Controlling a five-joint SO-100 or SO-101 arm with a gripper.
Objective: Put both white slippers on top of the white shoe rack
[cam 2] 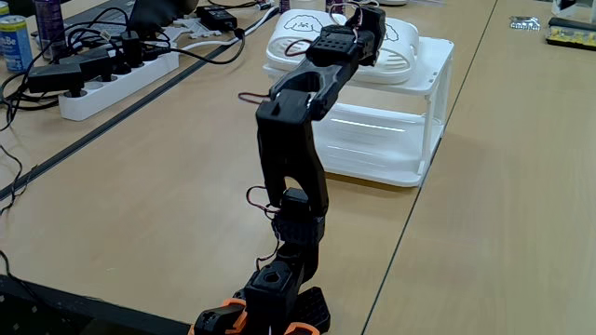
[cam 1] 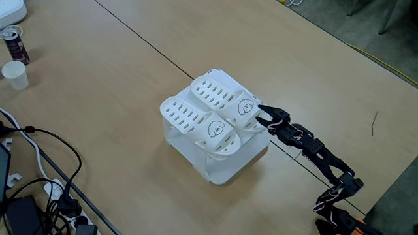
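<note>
A: White slippers (cam 1: 210, 112) — both sitting side by side on top of the white shoe rack (cam 1: 225, 166), about the middle of the worktop (cam 1: 117, 72) in a fixed view.

B: And the gripper (cam 1: 262, 115)?

A: At the rack's 3 o'clock edge, jaws spread a bit right at the strap of the nearer slipper. Can't tell if it's touching. Not gripping anything.

B: Other stuff?

A: Paper cup (cam 1: 15, 74) and can (cam 1: 14, 43) up at 10 o'clock, power strip (cam 2: 119, 82) in a fixed view.

A drink can (cam 1: 14, 43), paper cup (cam 1: 15, 74) and power strip (cam 2: 116, 79) with cables sit on the table (cam 1: 98, 85).
</note>
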